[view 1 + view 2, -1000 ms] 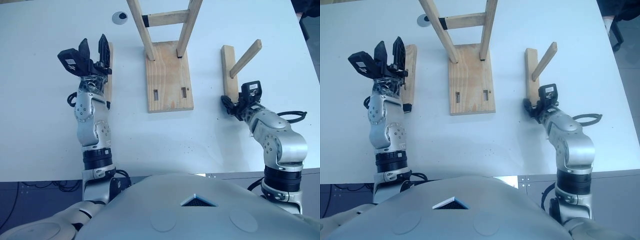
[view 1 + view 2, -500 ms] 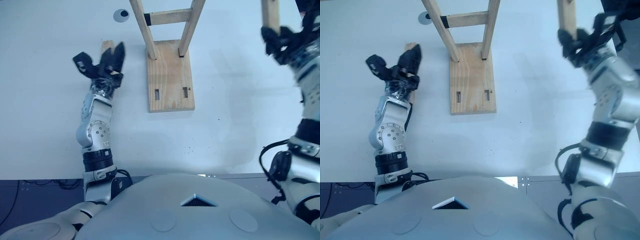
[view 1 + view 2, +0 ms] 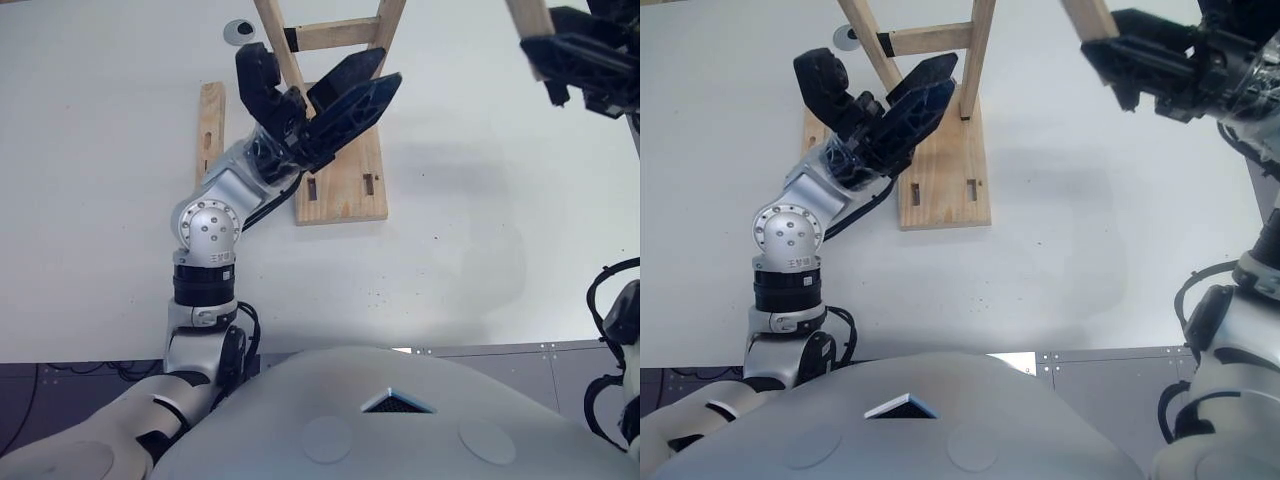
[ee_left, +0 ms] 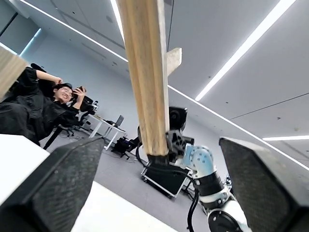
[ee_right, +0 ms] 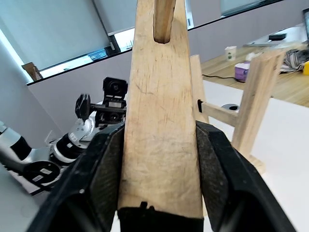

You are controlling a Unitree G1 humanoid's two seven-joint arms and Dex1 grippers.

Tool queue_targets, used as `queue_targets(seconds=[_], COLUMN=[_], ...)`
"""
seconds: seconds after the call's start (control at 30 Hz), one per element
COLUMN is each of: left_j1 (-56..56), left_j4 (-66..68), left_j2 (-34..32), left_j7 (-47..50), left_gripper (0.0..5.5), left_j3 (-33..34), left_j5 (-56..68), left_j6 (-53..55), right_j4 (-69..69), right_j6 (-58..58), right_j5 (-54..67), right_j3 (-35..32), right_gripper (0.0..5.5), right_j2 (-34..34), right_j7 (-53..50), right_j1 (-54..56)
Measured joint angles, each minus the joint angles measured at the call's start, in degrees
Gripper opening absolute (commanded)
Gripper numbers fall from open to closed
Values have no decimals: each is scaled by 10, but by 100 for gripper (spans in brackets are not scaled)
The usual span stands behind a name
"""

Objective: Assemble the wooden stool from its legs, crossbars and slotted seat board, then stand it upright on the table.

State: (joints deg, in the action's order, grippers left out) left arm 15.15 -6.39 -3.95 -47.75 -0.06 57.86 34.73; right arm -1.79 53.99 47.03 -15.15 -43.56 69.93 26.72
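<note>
L hand [image 3: 318, 75] open, fingers spread over seat board [image 3: 345, 195], top-centre of frame, w/ fitted legs [image 3: 272, 20] + crossbar [image 3: 335, 35]. R hand [image 5: 161, 164] clamps leg piece [image 5: 161, 96], upper right. Spare leg [image 3: 209, 125] flat on table [image 3: 100, 250], left.

Leg [image 3: 529, 14] top beyond upper edge

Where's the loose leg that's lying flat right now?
The loose leg lies flat on the table on the robot's left in the head views, alongside the seat board, just left of the open left gripper.

Silver arms [image 3: 205, 225], black cables [image 3: 268, 207], black left tool [image 3: 315, 72]
</note>
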Motion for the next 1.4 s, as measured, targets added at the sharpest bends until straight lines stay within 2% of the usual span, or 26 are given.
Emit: queue_targets(seconds=[0.3, 0.47, 0.73, 0.9, 1.13, 1.17, 1.3, 1.4], left_j1=[43, 49, 49, 49, 49, 49, 49, 51], left_j4=[50, 39, 29, 28, 29, 29, 42, 62], left_j2=[63, 69, 70, 66, 55, 52, 24, -12], left_j7=[19, 19, 13, 10, 3, 2, -24, -52], left_gripper=[415, 415, 278, 210, 203, 203, 202, 202], left_j3=[10, 9, 8, 8, 11, 12, -1, 1], left_j5=[-1, 12, 19, 18, 11, 8, -44, -79], left_j6=[-21, -10, 1, 1, -10, -14, -28, -46], right_j4=[-62, -70, -73, -83, -90, -90, -93, -104], right_j6=[12, 7, 7, 9, 13, 14, 24, 7], right_j5=[30, 31, 43, 56, 66, 67, 73, 66], right_j3=[41, 49, 61, 61, 63, 64, 63, 63], right_gripper=[203, 203, 203, 203, 203, 240, 308, 331], right_j2=[3, 3, 4, 4, 19, 27, 27, 29], right_j7=[-1, -1, -9, -24, -49, -56, -87, -101], right_j1=[-48, -53, -53, -53, -53, -54, -66, -97])
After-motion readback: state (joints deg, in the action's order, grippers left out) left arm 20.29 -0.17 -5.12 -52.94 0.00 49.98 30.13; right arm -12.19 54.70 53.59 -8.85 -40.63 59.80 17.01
